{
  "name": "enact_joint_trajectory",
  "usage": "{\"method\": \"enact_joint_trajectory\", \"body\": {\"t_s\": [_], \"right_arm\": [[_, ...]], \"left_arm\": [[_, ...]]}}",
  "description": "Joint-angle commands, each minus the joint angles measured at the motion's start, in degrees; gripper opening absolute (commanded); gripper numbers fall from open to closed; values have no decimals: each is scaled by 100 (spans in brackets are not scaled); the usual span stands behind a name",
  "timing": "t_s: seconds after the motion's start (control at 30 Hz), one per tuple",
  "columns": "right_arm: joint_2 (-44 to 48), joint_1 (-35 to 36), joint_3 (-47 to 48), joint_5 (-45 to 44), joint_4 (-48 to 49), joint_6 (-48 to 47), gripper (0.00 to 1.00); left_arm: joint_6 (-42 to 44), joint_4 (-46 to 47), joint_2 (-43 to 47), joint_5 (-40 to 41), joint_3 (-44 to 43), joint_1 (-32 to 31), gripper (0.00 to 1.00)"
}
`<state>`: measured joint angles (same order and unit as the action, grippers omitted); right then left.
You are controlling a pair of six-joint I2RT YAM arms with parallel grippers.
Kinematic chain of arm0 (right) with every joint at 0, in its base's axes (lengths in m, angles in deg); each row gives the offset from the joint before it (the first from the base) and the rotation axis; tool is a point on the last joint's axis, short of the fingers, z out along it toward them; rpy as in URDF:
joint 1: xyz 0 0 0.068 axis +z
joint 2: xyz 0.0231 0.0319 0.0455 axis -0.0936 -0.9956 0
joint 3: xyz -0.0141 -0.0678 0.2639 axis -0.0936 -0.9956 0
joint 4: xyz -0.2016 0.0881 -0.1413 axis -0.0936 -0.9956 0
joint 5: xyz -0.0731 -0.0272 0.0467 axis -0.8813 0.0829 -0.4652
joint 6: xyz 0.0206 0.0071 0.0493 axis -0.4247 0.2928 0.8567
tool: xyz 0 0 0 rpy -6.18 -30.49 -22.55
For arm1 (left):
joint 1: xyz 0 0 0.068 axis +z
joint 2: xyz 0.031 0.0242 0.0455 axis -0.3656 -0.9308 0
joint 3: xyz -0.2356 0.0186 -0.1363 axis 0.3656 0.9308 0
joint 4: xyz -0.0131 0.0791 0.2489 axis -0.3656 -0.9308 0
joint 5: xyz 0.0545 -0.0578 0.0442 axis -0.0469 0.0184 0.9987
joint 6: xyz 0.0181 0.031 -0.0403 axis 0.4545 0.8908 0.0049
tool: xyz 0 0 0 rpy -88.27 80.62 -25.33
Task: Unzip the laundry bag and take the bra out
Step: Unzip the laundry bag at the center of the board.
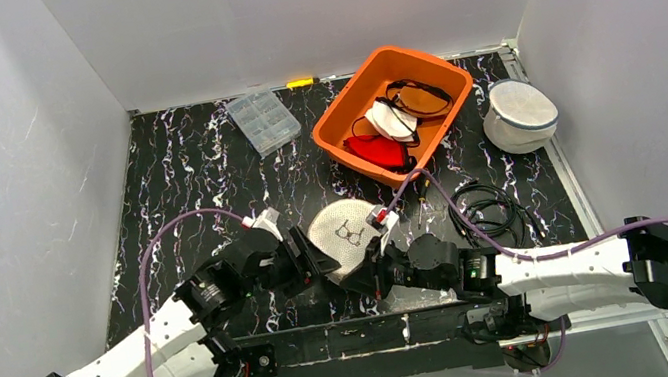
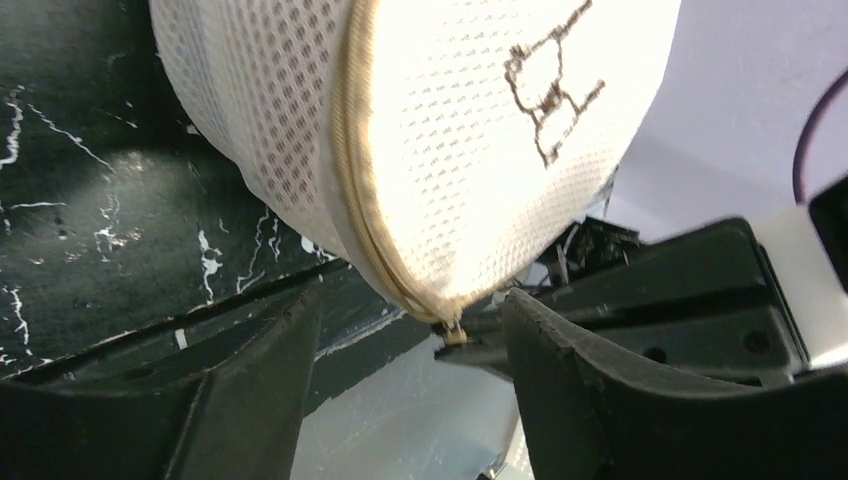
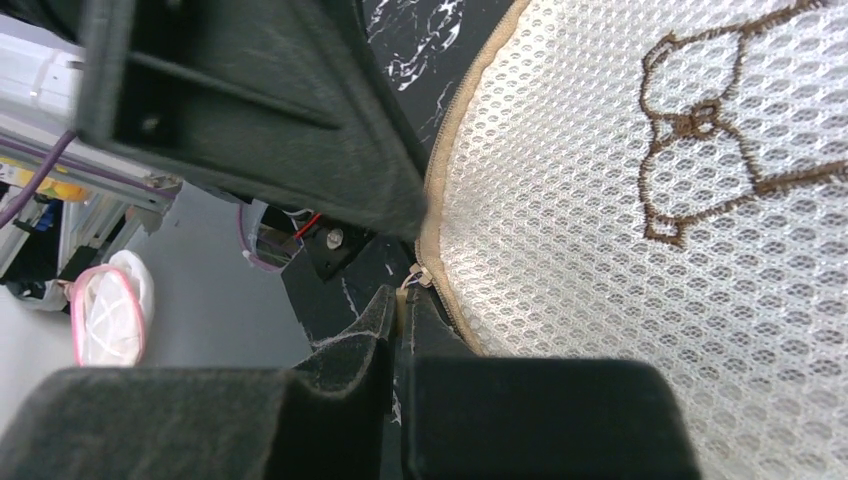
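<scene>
Right hand (image 3: 402, 312) pinched shut on zipper pull (image 3: 411, 282) of laundry bag (image 3: 650, 250); left hand (image 2: 412, 305) open, gripping nothing.

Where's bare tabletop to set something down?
Free: left tabletop strip between the clear organizer box and left arm, and the gap between laundry bag and orange bin. Crowded: right side, cable coil and round white bag.
</scene>
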<state>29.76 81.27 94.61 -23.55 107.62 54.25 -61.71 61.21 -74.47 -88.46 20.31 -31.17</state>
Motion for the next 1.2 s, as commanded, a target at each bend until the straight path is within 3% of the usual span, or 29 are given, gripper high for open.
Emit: {"method": "enact_joint_trajectory", "body": {"t_s": [0.0,0.13,0.37,0.53,0.83,1.17], "right_arm": [[60,44,192,50,591,31,1],[116,43,168,48,562,15,1],[302,48,95,16,387,10,1],[803,49,161,-109,-396,-199,1],[2079,49,144,-827,-2246,-276,1],[2794,55,-159,-1255,-2793,-138,1]], "left_arm": [[-438,-163,-208,705,11,-12,62],[-486,-67,-462,818,-73,-15,54],[-483,-158,-554,1039,-128,-5,19],[-400,-350,-338,1192,-149,-3,1],[304,-452,-215,872,-296,280,0],[1074,201,-558,-175,-199,812,0]]}}
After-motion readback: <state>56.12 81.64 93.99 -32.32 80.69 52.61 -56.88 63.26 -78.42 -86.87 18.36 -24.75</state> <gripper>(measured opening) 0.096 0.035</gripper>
